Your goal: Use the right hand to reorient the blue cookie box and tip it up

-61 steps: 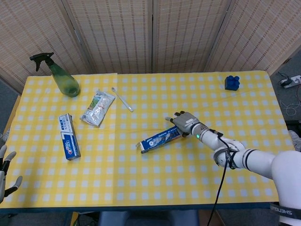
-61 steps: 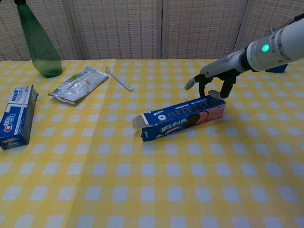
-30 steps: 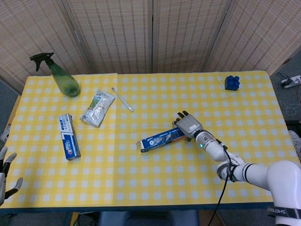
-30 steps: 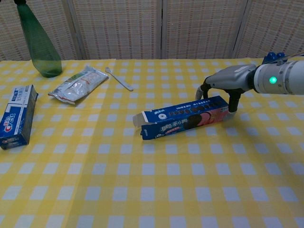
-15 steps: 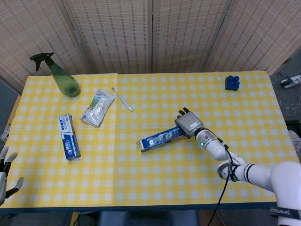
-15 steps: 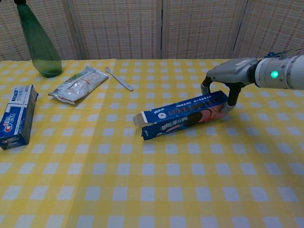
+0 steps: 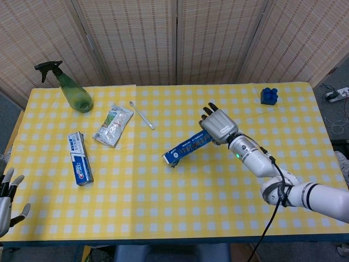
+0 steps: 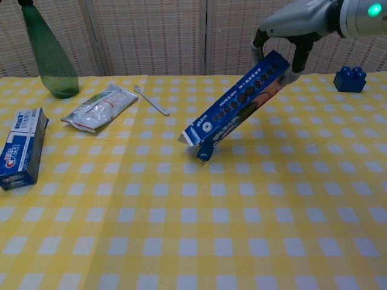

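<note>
My right hand point(image 8: 289, 29) grips the top end of the blue cookie box point(image 8: 237, 104), holding it tilted, its open lower end resting on the yellow checked table point(image 8: 181, 241) at centre.

No print I can read for sure: small white characters on the blue cookie box point(image 8: 239, 103) are too tiny; toothpaste box point(image 7: 79, 158) shows a big "7".
</note>
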Motion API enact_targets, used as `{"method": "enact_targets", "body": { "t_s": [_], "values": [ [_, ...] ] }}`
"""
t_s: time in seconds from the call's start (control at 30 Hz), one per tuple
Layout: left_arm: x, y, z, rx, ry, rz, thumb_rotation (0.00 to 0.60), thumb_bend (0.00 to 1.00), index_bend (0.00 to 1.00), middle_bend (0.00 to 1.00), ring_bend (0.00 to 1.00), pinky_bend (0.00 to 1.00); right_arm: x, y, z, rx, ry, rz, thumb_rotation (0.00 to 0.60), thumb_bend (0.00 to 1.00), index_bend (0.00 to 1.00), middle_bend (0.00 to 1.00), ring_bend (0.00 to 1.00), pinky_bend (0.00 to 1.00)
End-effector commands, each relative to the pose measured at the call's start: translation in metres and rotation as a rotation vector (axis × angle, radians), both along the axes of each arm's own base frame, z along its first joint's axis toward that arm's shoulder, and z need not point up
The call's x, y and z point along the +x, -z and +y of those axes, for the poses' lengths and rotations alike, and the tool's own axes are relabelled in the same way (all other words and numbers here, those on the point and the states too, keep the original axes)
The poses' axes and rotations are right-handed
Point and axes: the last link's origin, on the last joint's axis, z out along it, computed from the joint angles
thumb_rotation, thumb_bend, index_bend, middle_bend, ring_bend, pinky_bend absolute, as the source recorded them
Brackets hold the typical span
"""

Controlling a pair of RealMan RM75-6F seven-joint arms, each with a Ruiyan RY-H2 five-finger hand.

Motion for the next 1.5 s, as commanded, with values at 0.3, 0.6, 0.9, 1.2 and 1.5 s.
{"method": "enact_targets", "body": {
  "t_s": [0.3,0.6,0.9,1.2,1.5],
  "values": [
    [0.001,0.000,0.002,-0.003,0.012,-0.002,0.600,0.32,0.18,0.00,0.00,0.00,0.033,-0.050,0.009,-0.117,-0.057,-0.112,0.600,0.19,0.40,0.32,0.10,0.06],
    [0.003,0.000,0.003,-0.003,0.016,-0.002,0.600,0.32,0.18,0.00,0.00,0.00,0.038,-0.056,0.031,-0.058,-0.098,-0.329,0.600,0.19,0.40,0.33,0.13,0.06],
    [0.005,0.000,0.001,-0.003,0.018,0.000,0.600,0.32,0.18,0.00,0.00,0.00,0.019,-0.022,0.053,0.178,0.033,-0.538,0.600,0.19,0.40,0.34,0.15,0.09],
    [0.005,-0.001,0.001,-0.001,0.017,0.003,0.600,0.32,0.18,0.00,0.00,0.00,-0.025,0.019,0.066,0.361,0.254,-0.739,0.600,0.19,0.40,0.35,0.16,0.10],
    [0.004,-0.001,0.000,0.002,0.009,0.004,0.600,0.32,0.18,0.00,0.00,0.00,-0.072,0.026,0.066,0.383,0.359,-0.728,0.600,0.20,0.40,0.33,0.16,0.10]
  ]
}}
